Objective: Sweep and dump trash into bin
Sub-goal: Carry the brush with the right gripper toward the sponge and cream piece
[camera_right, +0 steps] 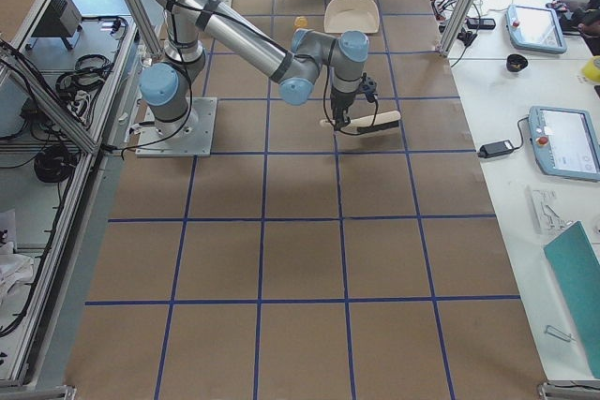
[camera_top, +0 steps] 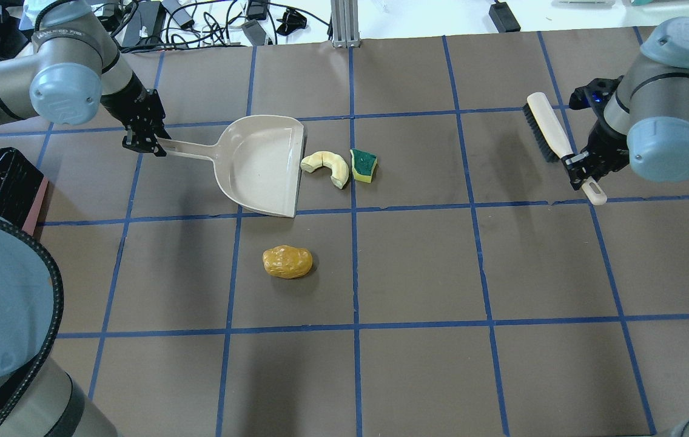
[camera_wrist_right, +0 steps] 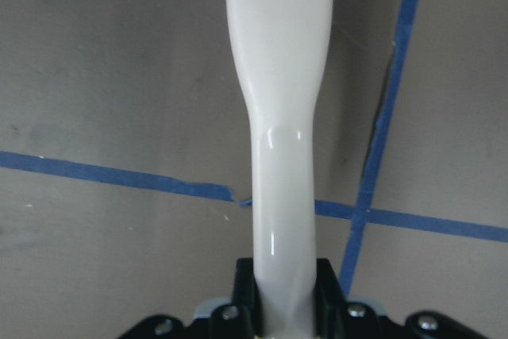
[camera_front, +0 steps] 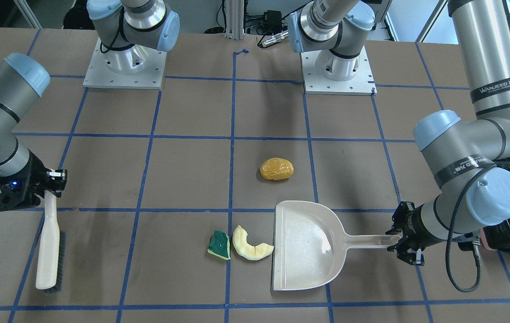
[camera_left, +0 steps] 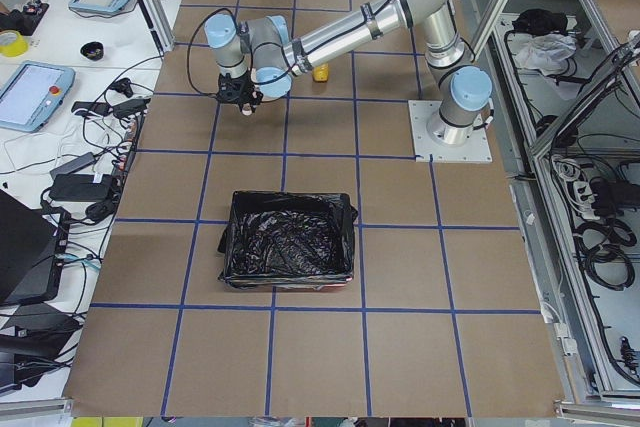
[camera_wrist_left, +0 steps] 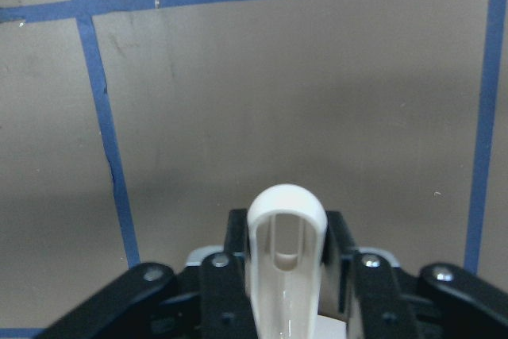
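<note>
At far left sits the bin [camera_top: 34,203]. Next, my left gripper [camera_top: 149,145] clamps the dustpan [camera_top: 259,164] by its handle. The crescent slice [camera_top: 326,165] touches its lip, the sponge wedge [camera_top: 364,165] just beyond, the potato piece [camera_top: 287,261] apart, nearer the robot. All look light and skittish: push with bristles, don't pinch. Rightmost, my right gripper [camera_top: 576,165] grips the brush [camera_top: 547,133] by its handle.

Orange-yellow lumpy potato-like piece [camera_front: 276,169] lying alone near the table [camera_front: 192,170] middle, pale cream crescent slice [camera_front: 250,244] lying flat nearer the edge far from the robot, green-and-yellow sponge wedge [camera_front: 219,245] sitting just beside it, pink bin [camera_left: 292,199] lined with crinkly black bag standing open toward the table's left end
</note>
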You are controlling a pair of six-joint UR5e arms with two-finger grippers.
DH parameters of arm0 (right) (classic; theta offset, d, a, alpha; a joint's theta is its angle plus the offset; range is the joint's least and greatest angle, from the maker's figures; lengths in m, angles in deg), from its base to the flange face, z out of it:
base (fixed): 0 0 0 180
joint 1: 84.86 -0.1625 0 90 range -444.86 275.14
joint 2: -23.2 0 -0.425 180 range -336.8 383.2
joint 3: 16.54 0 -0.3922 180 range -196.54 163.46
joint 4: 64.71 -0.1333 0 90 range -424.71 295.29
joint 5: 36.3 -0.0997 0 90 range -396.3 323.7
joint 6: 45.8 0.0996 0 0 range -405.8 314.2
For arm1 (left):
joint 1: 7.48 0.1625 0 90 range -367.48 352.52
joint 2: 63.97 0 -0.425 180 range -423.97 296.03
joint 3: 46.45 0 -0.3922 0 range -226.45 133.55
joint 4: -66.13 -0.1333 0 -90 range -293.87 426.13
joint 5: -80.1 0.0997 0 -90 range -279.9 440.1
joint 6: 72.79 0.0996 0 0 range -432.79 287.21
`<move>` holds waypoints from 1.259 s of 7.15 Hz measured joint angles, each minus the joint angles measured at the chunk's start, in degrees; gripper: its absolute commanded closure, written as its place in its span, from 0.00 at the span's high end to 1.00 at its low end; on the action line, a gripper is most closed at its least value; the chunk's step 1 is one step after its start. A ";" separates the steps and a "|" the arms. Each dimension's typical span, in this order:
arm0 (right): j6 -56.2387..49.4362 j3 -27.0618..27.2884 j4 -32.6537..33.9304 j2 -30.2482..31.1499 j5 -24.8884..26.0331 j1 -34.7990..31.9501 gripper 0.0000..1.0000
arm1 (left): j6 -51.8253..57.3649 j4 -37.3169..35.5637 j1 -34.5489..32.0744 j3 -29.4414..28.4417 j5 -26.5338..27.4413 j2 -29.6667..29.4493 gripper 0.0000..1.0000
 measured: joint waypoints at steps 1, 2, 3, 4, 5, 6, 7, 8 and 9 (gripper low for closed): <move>4.19 -0.11 -0.12 0.32 -0.03 -3.37 0.00 | 0.00 -0.19 0.00 0.07 -0.01 -0.03 0.32; 8.43 -0.28 -0.94 0.91 -0.52 -6.84 0.00 | 0.00 -0.47 0.00 0.26 -0.01 -0.08 0.35; 13.30 -0.43 -2.53 1.61 -2.15 -10.16 0.00 | -0.02 -1.25 0.00 0.70 -0.04 -0.16 0.47; 18.59 -0.49 -3.82 2.07 -4.73 -13.12 0.00 | -0.06 -2.36 0.00 1.14 -0.10 -0.24 0.47; 23.27 -0.64 -4.42 2.26 -7.04 -15.86 0.00 | -0.06 -3.00 0.00 1.41 -0.15 -0.29 0.48; 26.95 -1.02 -4.65 2.32 -8.16 -18.41 0.00 | -0.03 -3.25 0.00 1.53 -0.18 -0.32 0.48; 29.86 -1.45 -4.73 2.32 -8.63 -20.60 0.00 | -0.01 -3.34 0.00 1.54 -0.18 -0.36 0.34; 32.38 -1.67 -4.76 2.21 -9.34 -22.05 0.00 | 0.00 -3.37 0.00 1.54 -0.19 -0.39 0.02; 34.18 -1.78 -4.79 2.00 -10.62 -22.76 0.00 | 0.04 -3.38 0.00 1.54 -0.19 -0.41 0.00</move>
